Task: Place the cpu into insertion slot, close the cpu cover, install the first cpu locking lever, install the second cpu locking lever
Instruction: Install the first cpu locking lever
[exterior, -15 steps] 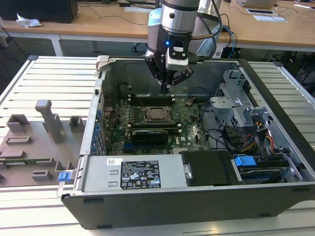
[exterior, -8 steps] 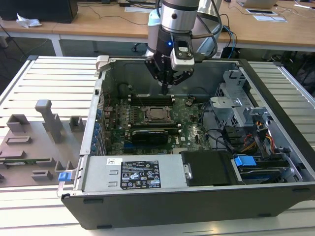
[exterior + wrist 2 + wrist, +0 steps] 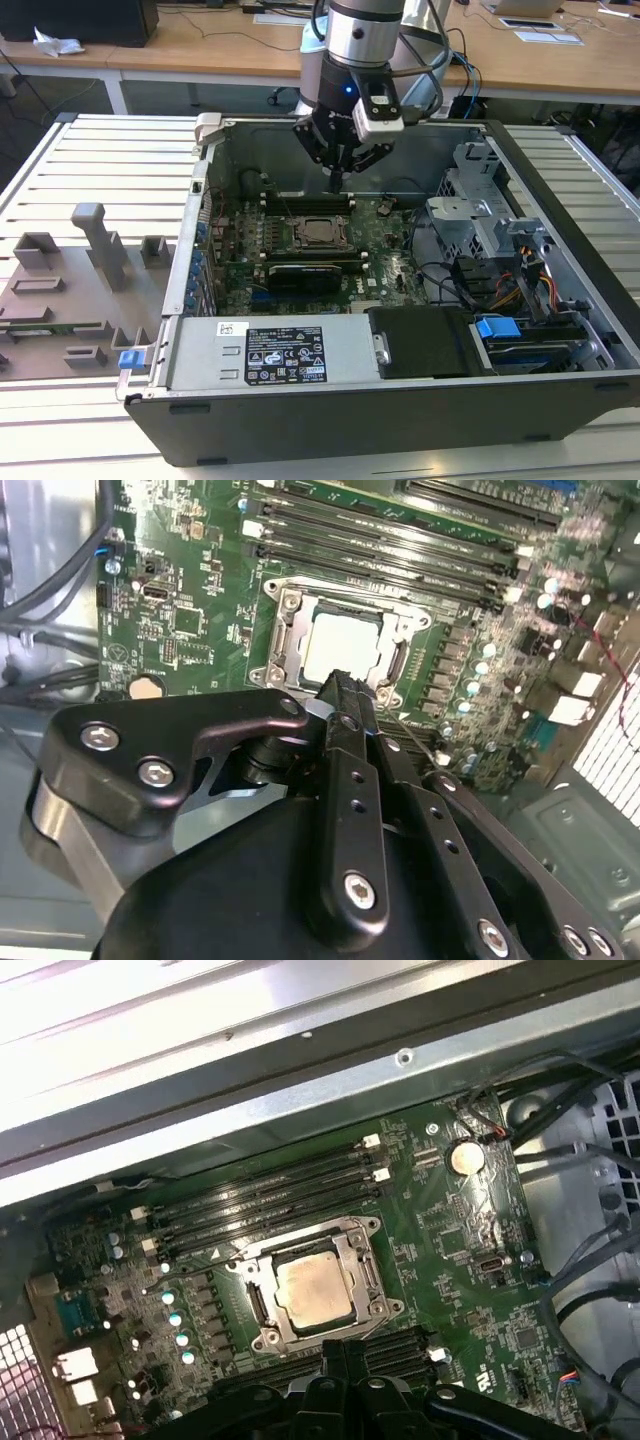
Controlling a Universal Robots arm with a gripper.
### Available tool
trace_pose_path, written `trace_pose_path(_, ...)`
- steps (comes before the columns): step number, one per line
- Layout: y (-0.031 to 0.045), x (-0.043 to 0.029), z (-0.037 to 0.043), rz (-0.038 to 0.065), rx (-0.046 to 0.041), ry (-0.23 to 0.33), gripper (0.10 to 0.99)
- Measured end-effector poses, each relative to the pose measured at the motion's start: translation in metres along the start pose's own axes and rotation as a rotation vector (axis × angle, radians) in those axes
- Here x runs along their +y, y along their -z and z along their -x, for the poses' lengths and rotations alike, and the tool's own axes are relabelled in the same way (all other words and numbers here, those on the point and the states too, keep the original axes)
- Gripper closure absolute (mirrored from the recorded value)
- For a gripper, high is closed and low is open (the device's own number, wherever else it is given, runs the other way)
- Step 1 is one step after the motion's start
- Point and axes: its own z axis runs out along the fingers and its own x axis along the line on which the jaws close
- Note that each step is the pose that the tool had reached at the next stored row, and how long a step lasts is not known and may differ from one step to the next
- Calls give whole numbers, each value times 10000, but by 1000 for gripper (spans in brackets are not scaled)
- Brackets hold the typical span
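The gripper (image 3: 338,172) hangs just above centre in the exterior view. Its two dark fingers are pressed together into one point with nothing between them, and both wrist views show them the same way (image 3: 345,692) (image 3: 335,1348). In the exterior view the tip hovers over the back edge of the green motherboard (image 3: 385,265), above the long black memory slots (image 3: 305,203) and apart from them. Just in front of it, at the middle of the frame, the cpu (image 3: 320,231) lies flat in the insertion slot (image 3: 260,1305), its dull silver top facing up in both wrist views (image 3: 343,646) (image 3: 314,1291). The cpu cover (image 3: 300,1244) appears to lie down around the chip as a grey frame. How the locking levers stand cannot be told. All this sits inside an open computer case (image 3: 330,400), which has a labelled power supply (image 3: 270,355) along its near side. The case rests on a slatted table (image 3: 110,150). A grey fixture tray (image 3: 60,300) lies at the exterior view's left.
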Motion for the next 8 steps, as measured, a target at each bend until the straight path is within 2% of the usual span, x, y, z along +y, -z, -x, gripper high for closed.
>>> trace_pose_path(3,0,0,0,-13,-25,378,980)
trace_pose_path(8,0,0,0,-44,-91,1391,980)
